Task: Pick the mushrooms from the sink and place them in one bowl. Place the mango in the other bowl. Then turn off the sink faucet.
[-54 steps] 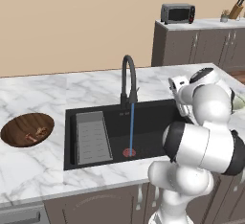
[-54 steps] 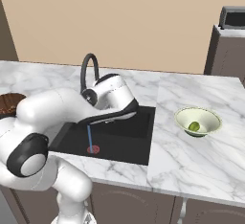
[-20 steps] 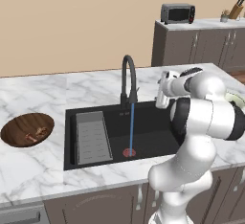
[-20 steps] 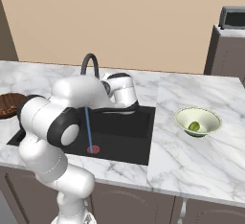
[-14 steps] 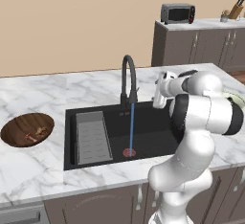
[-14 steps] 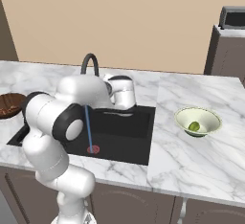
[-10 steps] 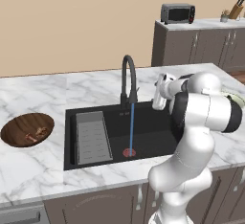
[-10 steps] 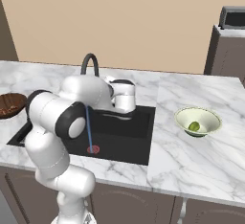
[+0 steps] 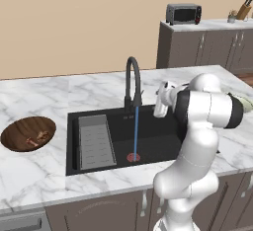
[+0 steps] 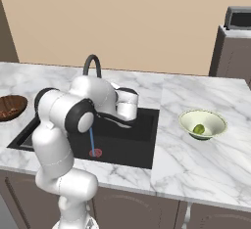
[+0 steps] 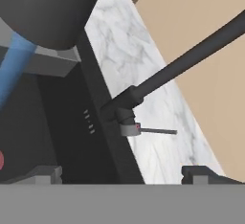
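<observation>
Since the earlier frames the arm has swung left from over the counter toward the faucet [image 9: 132, 83], and the gripper [image 9: 161, 100] now hangs just right of the tap's base, over the far right part of the black sink [image 9: 163, 141] — jaws spread wide, holding nothing. Water runs in a blue stream [image 9: 136, 131] down to the red drain [image 9: 134, 157].

What is left to handle is the faucet's side lever [image 11: 155, 131]: a thin, rigid metal rod, light to move, likely pivoting at its collar. Being slim and smooth, it could slip off a fingertip, so I would judge a push near its free end, or a pinch across the rod, the safest hold.

From the hand camera the lever and its grey collar [image 11: 128, 129] show plainly, lying ahead between the two fingertips [image 11: 45, 174] but well apart from them; the base cameras do not resolve it. The left base camera shows the wooden bowl [image 9: 28, 134] on the left counter with the mushrooms [image 9: 38, 137] in it. The right base camera shows the mango [image 10: 198, 129] in the cream-green bowl [image 10: 202, 123] on the right.
</observation>
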Motion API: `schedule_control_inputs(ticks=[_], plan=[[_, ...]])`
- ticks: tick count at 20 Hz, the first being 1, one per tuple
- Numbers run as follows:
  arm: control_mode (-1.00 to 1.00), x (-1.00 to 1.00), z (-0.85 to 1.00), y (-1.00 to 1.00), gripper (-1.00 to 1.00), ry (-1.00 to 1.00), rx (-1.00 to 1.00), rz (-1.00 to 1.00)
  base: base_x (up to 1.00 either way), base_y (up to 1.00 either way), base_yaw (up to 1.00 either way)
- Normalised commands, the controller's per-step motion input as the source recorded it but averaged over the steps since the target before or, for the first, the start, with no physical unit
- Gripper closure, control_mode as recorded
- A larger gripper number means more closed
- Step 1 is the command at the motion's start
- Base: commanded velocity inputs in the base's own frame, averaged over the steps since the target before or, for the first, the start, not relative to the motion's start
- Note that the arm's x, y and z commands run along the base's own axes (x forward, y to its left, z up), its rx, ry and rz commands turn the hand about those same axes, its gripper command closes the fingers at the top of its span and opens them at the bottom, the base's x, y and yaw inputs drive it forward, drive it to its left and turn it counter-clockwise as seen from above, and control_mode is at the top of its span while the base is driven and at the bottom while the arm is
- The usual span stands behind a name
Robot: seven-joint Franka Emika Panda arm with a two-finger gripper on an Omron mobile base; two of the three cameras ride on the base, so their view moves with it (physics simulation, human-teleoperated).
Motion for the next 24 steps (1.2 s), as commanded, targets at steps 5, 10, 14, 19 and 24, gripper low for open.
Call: schedule_control_inputs(ticks=[5, 10, 14, 19, 24], plan=[[-1.0, 0.45, 0.11, -0.53, -1.0, 0.06, 0.24, 0.41, 0.0, 0.0, 0.0], [-1.0, 0.42, 0.06, -0.61, -1.0, 0.1, 0.22, 0.39, 0.0, 0.0, 0.0], [-1.0, 0.32, 0.19, -0.91, -1.0, 0.13, 0.28, 0.29, 0.0, 0.0, 0.0], [-1.0, 0.45, 0.16, -0.93, -1.0, 0.15, 0.31, 0.28, 0.0, 0.0, 0.0], [-1.0, 0.5, 0.0, -0.83, -1.0, 0.17, 0.32, 0.33, 0.0, 0.0, 0.0]])
